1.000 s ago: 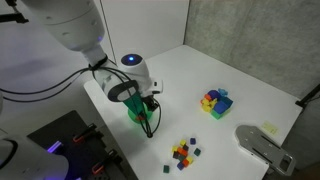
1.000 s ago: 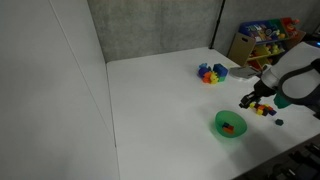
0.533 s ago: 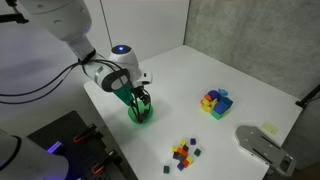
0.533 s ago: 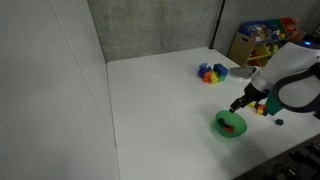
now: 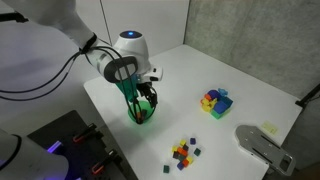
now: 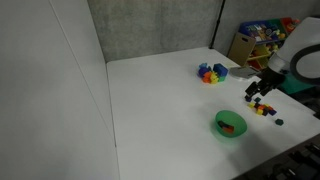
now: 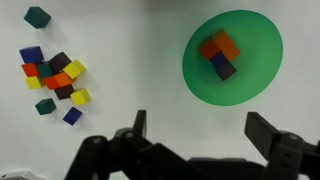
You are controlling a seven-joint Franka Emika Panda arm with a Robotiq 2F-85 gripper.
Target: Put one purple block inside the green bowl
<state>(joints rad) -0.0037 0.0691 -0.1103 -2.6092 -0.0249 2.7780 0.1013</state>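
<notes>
In the wrist view the green bowl [image 7: 256, 38] lies on the white table, holding a dark purple block [image 7: 224, 69] against an orange and red block [image 7: 218, 45]. My gripper [image 7: 200, 122] hangs above the table just beside the bowl, jaws wide apart with nothing between them. In both exterior views the gripper [image 5: 147, 99] [image 6: 255, 92] is raised clear of the bowl [image 5: 140, 118] [image 6: 238, 118]. Several loose small cubes [image 7: 52, 76] [image 5: 183, 152] [image 6: 264, 109] lie nearby.
A multicoloured block cluster [image 5: 215, 102] [image 6: 211, 73] stands further along the table. A grey device [image 5: 263, 148] sits by one table corner. A toy shelf [image 6: 262, 42] stands beyond the table. A lone dark green cube [image 7: 38, 16] lies apart from the loose cubes.
The gripper was partly closed near the bowl; its jaws have since opened and it has lifted up and away, with the blocks left lying in the bowl.
</notes>
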